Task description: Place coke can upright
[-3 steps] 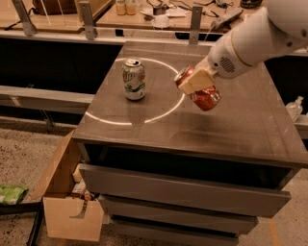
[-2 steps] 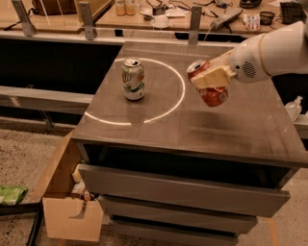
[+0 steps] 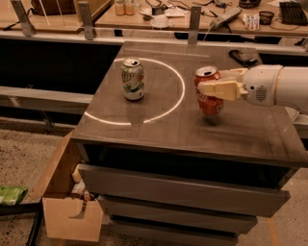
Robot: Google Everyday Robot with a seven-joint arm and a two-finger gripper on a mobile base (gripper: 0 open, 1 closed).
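Grey tabletop [image 3: 159, 126], right side: coke can [image 3: 211, 103] upright in tight grasp of gripper [image 3: 209, 82].

Robotics lab/office: robot arm [image 3: 284, 89] w/ jaws just over drawer-cabinet top [image 3: 159, 120]; desks [image 3: 134, 20] w/ keyboard [image 3: 292, 12], cables [image 3: 179, 6] behind.

the hand [image 3: 208, 82] grips the coke can [image 3: 211, 104] over the tabletop [image 3: 144, 132].

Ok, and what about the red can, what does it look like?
The red aluminium coke can has white lettering and a silver top rim. It stands almost upright over the right side of the dark grey table top, outside the white circle. The robot's beige gripper holds it from the right, jaws shut around its middle. Its base does not touch the table.
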